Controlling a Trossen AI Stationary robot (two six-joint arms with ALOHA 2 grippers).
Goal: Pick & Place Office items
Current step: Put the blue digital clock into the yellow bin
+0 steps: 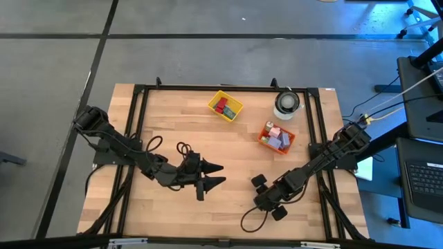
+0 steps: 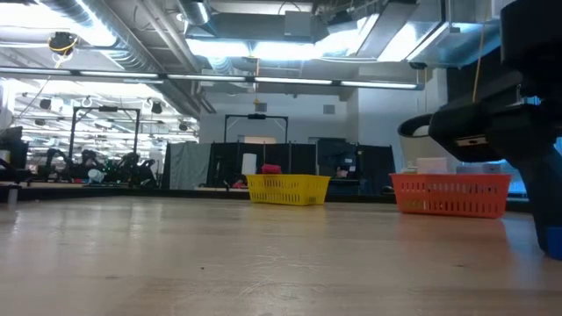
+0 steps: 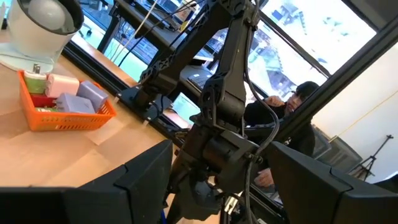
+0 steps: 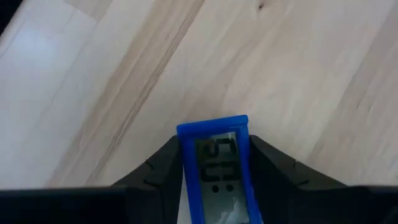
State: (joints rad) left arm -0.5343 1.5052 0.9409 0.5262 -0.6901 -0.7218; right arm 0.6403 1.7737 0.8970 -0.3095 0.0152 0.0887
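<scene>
My right gripper point(image 4: 214, 146) hangs over the near middle-right of the table point(image 1: 266, 197), pointing down and shut on a dark blue piece with a grey display face point(image 4: 214, 168). A sliver of blue also shows in the low view point(image 2: 553, 239). My left gripper point(image 1: 216, 176) is open over the near middle of the table, its fingers pointing toward the right arm and touching nothing. The yellow bin point(image 1: 225, 105) holds red and green pieces. The orange bin point(image 1: 277, 137) holds pink, lavender and white pieces point(image 3: 68, 93). My right gripper pinches the dark blue piece between its two fingers point(image 4: 155, 165), one finger on each long side point(image 4: 185, 168). The fingers come from above, pointing down at the table. The piece's free end point(image 4: 213, 122) sticks out past the fingertips. Whether it touches the wood, I cannot tell.
A white lamp stands at the far right, beside the orange bin. A black frame point(image 1: 138, 124) borders the wooden table. Bare wood point(image 1: 180, 117) lies on the left and the near middle. A person point(image 3: 305, 99) sits beyond the table's right side.
</scene>
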